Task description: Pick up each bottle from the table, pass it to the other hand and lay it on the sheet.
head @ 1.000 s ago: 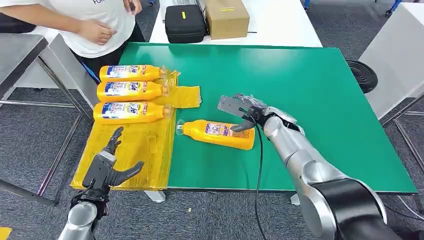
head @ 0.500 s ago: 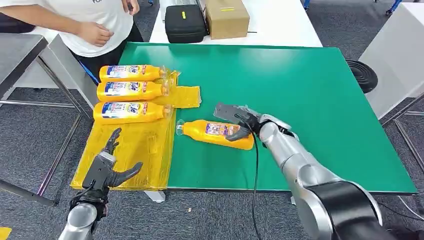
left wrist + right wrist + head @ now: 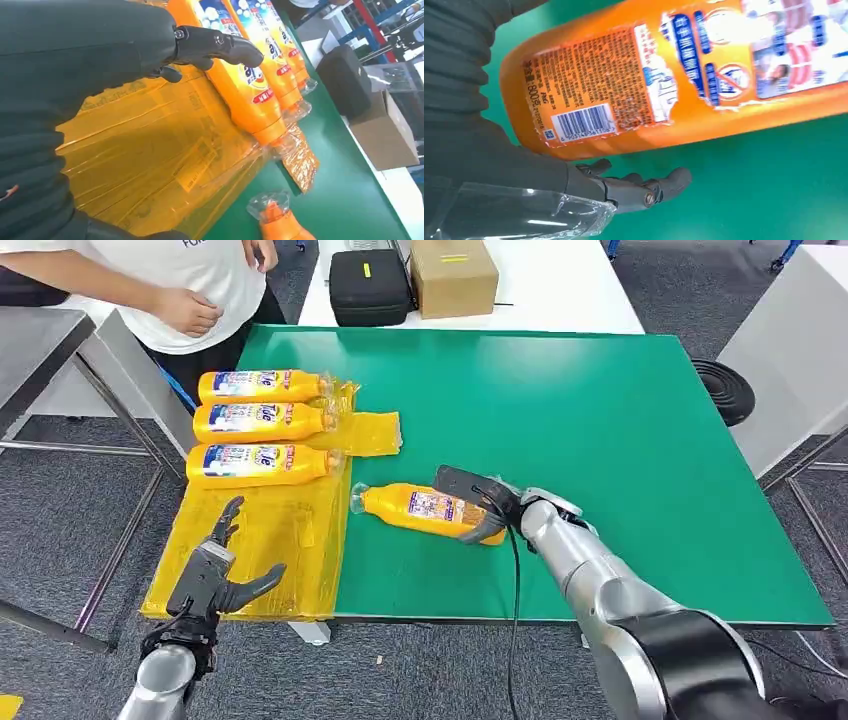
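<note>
Under the right hand (image 3: 478,502) lies the bottle (image 3: 425,508), fingers beside it.

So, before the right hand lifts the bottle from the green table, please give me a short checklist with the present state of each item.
1. Right hand at the wide end of the lying bottle: ok.
2. Fingers closed firmly around the bottle: not yet; in the right wrist view they lie beside it.
3. Left hand free to receive, fingers apart, holding nothing: ok.
4. Bare space on the yellow sheet below the three laid bottles: ok.
5. Person at the table's far corner stays away from the bottle: ok.
</note>
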`<state>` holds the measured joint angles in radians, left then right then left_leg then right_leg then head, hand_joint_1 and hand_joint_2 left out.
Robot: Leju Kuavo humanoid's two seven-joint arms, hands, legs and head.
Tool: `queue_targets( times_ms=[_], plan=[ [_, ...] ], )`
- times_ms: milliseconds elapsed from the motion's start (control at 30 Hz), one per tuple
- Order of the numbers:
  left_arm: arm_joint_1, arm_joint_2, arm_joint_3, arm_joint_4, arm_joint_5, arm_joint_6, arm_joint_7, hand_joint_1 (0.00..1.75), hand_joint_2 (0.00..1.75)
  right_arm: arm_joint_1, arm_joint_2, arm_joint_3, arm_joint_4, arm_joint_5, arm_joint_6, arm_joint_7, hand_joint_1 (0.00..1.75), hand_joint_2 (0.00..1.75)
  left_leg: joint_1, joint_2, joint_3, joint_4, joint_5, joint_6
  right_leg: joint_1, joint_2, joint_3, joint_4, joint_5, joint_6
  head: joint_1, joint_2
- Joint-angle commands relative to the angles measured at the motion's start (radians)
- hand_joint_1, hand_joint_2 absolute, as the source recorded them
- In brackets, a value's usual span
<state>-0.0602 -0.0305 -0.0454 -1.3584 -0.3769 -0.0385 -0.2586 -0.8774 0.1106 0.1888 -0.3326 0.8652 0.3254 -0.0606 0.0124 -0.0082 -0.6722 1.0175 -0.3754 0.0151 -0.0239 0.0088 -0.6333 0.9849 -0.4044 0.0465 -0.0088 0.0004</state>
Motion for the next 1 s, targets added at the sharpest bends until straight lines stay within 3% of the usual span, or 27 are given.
queue_targets(
  times_ms=[33, 367, 400, 433, 467, 500, 533, 633, 1000],
  plan=[
    [-0.046, -0.003, 0.007, 0.083, 0.006, -0.001, 0.009, 0.0, 1.75, -0.029, -0.004, -0.011, 0.077, 0.008, 0.011, 0.019, 0.0, 1.75, 0.0, -0.001, 0.004, -0.001, -0.001, 0.0, 0.001, -0.002, 0.004, -0.001, -0.002, -0.002, 0.0, 0.0],
    [-0.101, 0.002, 0.011, 0.138, 0.023, -0.007, 0.02, 0.0, 1.75, -0.053, 0.007, 0.006, 0.082, 0.029, 0.035, 0.05, 0.0, 1.75, 0.0, -0.001, 0.006, 0.0, -0.002, 0.0, 0.001, -0.003, 0.007, 0.0, -0.003, -0.003, 0.0, 0.0],
    [-0.104, 0.002, 0.011, 0.144, 0.027, -0.007, 0.019, 0.0, 1.75, -0.054, 0.008, 0.01, 0.082, 0.033, 0.038, 0.055, 0.09, 1.75, 0.0, -0.001, 0.004, 0.0, -0.001, 0.0, 0.0, -0.002, 0.004, 0.0, -0.002, -0.002, 0.0, 0.0],
    [-0.105, 0.001, 0.01, 0.147, 0.029, -0.007, 0.019, 0.0, 1.75, -0.055, 0.009, 0.013, 0.081, 0.037, 0.039, 0.058, 0.37, 1.75, 0.0, 0.0, 0.007, 0.0, -0.003, 0.0, 0.001, -0.002, 0.008, 0.0, -0.003, -0.003, 0.0, 0.0],
    [-0.106, 0.0, 0.009, 0.149, 0.03, -0.008, 0.019, 0.0, 1.75, -0.056, 0.01, 0.013, 0.082, 0.037, 0.039, 0.061, 1.4, 1.75, 0.0, 0.0, 0.004, 0.0, -0.001, 0.0, 0.0, -0.001, 0.004, 0.0, -0.002, -0.002, 0.0, 0.0],
    [-0.109, -0.001, 0.008, 0.155, 0.035, -0.01, 0.018, 0.0, 1.75, -0.056, 0.01, 0.013, 0.082, 0.039, 0.04, 0.065, 1.48, 1.75, 0.0, 0.0, 0.006, 0.0, -0.003, 0.0, 0.001, -0.001, 0.007, 0.0, -0.003, -0.003, 0.0, 0.0],
    [-0.109, -0.003, 0.006, 0.155, 0.034, -0.01, 0.018, 0.0, 1.75, -0.056, 0.01, 0.013, 0.081, 0.038, 0.039, 0.065, 1.68, 1.75, 0.0, 0.0, 0.005, 0.0, -0.002, 0.0, 0.0, -0.001, 0.005, 0.0, -0.002, -0.002, 0.0, 0.0],
    [-0.118, -0.003, 0.0, 0.167, 0.039, -0.009, 0.017, 0.0, 1.75, -0.05, 0.009, 0.016, 0.081, 0.045, 0.038, 0.067, 1.75, 1.75, 0.0, -0.001, 0.005, 0.0, -0.002, 0.0, 0.001, -0.002, 0.005, 0.0, -0.002, -0.002, 0.0, 0.0],
    [-0.116, -0.001, 0.002, 0.173, 0.059, -0.008, 0.013, 0.0, 1.75, -0.033, 0.007, 0.029, 0.084, 0.065, 0.04, 0.076, 1.75, 1.75, 0.0, -0.001, 0.003, -0.001, -0.001, 0.0, 0.0, -0.001, 0.004, -0.001, -0.001, -0.001, 0.0, 0.0]
  ],
)
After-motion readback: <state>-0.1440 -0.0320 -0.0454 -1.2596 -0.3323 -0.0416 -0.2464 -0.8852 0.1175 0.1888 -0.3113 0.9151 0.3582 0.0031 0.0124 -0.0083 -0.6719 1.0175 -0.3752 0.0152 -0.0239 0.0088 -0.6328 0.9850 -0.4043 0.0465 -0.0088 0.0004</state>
